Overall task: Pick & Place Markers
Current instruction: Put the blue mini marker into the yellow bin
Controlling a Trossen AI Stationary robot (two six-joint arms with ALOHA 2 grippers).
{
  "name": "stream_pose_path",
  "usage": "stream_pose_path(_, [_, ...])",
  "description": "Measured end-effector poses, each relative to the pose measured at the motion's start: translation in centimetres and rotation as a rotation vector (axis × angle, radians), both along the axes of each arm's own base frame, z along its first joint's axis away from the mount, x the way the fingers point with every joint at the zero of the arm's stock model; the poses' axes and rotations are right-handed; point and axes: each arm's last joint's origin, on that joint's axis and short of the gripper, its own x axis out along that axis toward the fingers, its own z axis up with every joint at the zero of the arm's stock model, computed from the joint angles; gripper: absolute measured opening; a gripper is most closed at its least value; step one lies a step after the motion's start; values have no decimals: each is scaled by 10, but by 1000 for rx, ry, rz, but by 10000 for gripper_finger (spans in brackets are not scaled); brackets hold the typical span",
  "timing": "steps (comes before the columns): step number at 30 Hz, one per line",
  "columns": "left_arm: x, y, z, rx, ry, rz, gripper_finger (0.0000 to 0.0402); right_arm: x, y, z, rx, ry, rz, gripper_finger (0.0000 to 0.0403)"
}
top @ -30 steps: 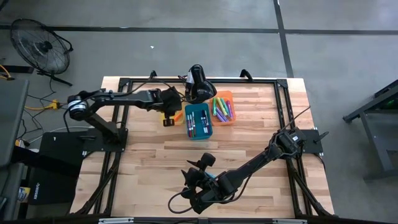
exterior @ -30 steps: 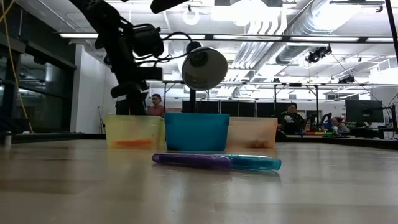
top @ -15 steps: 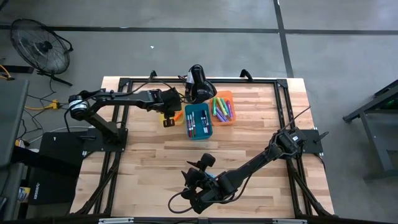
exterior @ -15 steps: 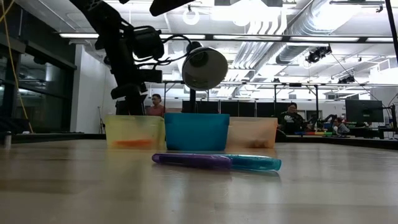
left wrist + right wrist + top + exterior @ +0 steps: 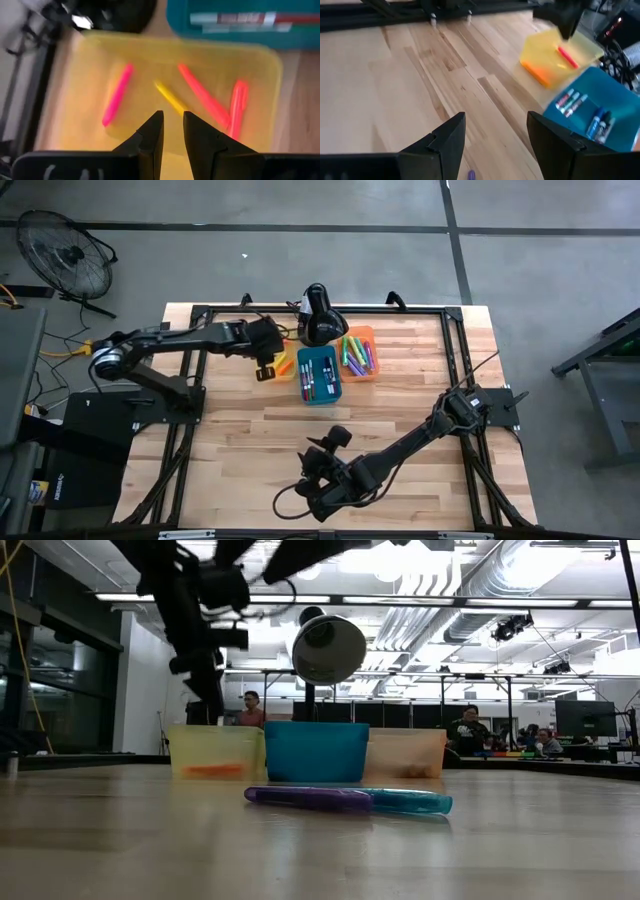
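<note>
Left gripper (image 5: 172, 131) above yellow bin (image 5: 281, 366), fingers (image 5: 152, 132) narrowly parted, holding nothing. Markers in yellow bin (pink, orange, yellow) (image 5: 202, 100); more in teal bin (image 5: 319, 376), orange bin (image 5: 358, 353). Purple marker (image 5: 308, 798), teal marker (image 5: 412, 802) loose on near bench (image 5: 250, 440). Right gripper (image 5: 495, 142) nearby, fingers wide, empty.

The purple marker (image 5: 470, 174) is getting cut off at the frame edge, and the yellow bin (image 5: 175, 90) is looking blurry.
</note>
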Motion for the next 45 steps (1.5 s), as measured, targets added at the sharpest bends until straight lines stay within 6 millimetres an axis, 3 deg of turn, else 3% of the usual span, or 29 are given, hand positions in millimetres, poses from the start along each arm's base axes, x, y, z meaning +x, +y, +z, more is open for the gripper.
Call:
stream_pose_path(8, [-17,-14,35,-29,-186,-48,69,-11,-4,-9,95,153,-8,199])
stream_pose_path(14, [-26,-37,57,-67,-314,-155,69,-22,-11,-16,195,334,-26,199])
stream_pose_path(23, [-39,-80,81,-153,-455,-313,69,-12,-41,-20,381,540,6,199])
stream_pose_path(32, [-49,-132,89,-204,-509,-472,69,-2,-58,-21,482,589,37,199])
stream_pose_path(45, [-62,-194,66,-186,-585,-566,69,3,-54,-50,499,663,31,199])
